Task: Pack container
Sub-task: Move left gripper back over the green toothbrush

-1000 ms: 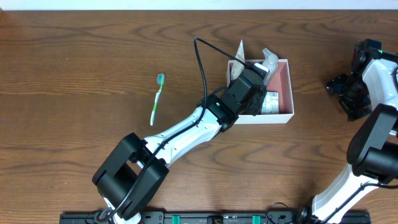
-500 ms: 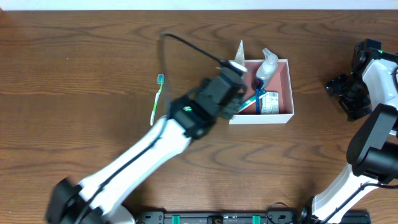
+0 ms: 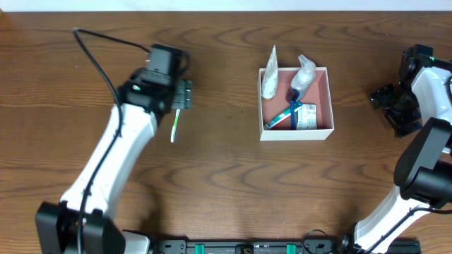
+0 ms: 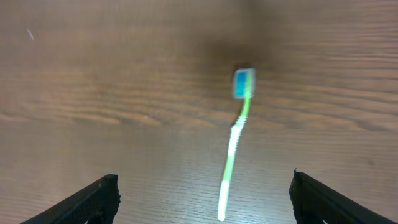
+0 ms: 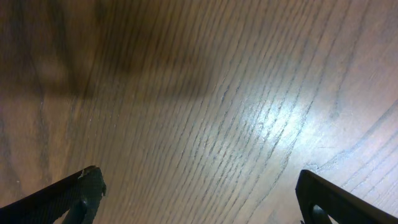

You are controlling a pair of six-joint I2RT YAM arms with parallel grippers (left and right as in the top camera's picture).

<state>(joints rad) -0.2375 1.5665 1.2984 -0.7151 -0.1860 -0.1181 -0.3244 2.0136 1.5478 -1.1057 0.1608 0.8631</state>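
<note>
Brown wood-grain tabletop (image 3: 212, 176) is filling every view; the left gripper (image 4: 203, 186) is hanging, jaws spread wide and empty, above a green toothbrush (image 4: 235, 146) whose head is pointing away from the robot. Only the overhead camera is showing the container (image 3: 296, 134), sitting right of centre, equal-sided and square with the table edges; the right gripper (image 5: 199, 186) is hovering released to its right.

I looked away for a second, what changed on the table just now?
The left arm swung left, from over the container to above the green toothbrush, its jaws widening, empty. Container, green toothbrush and right arm stayed put.
</note>
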